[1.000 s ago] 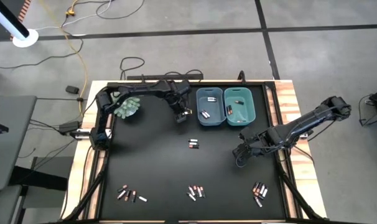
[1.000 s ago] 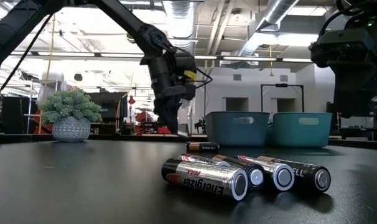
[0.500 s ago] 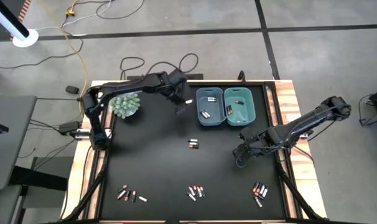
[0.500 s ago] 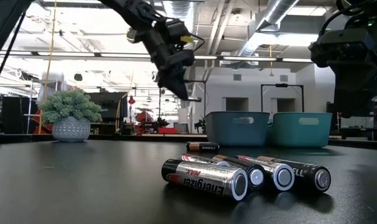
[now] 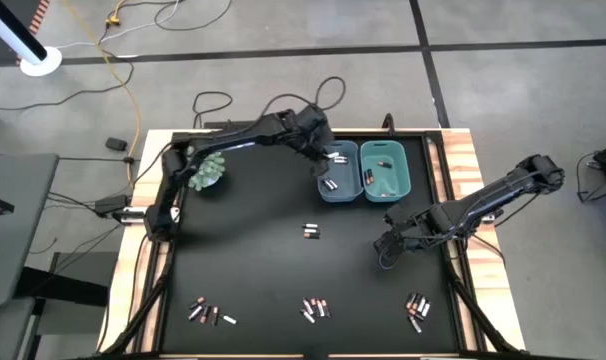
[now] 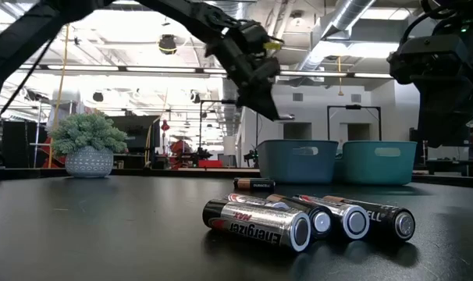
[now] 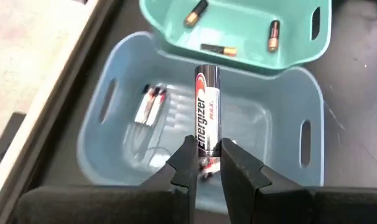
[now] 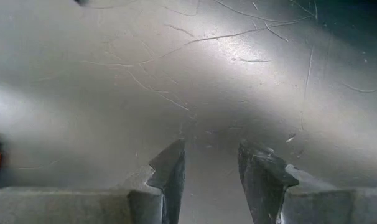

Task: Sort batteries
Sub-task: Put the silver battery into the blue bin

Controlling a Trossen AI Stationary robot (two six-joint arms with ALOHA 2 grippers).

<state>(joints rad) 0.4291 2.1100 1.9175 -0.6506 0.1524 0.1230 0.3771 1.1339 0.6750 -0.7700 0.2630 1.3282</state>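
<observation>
Your left gripper (image 7: pixel 207 163) is up over the blue bin (image 5: pixel 336 172), at abt 12 o'clock on the table (image 5: pixel 253 260) seen from above, clenched on a silver battery (image 7: pixel 208 123) that sticks out past the fingertips w/ its far end over the bin's middle. In that bin you've got a few silver batteries (image 7: pixel 149 106) lying on the floor, in two separate pairs. The teal bin (image 5: pixel 385 170) sits touching it on the 3 o'clock side and holds dark batteries w/ copper ends (image 7: pixel 218 50). Your right gripper (image 8: pixel 210 171) hangs low over bare table at abt 3 o'clock, fingers apart, nothing btwn them; just one dark battery end shows at the edge of its wrist view. Rest of the batteries are loose on the table: a small pair (image 5: pixel 311 232) near centre, a cluster at 7 o'clock (image 5: pixel 209 314), a cluster at 6 o'clock (image 5: pixel 314 308), a cluster at 5 o'clock (image 5: pixel 417 308). From the low cam the near cluster (image 6: pixel 307 220) lies side by side, ends toward you. A potted plant (image 5: pixel 207 171) sits at abt 10 o'clock, under the left arm.
</observation>
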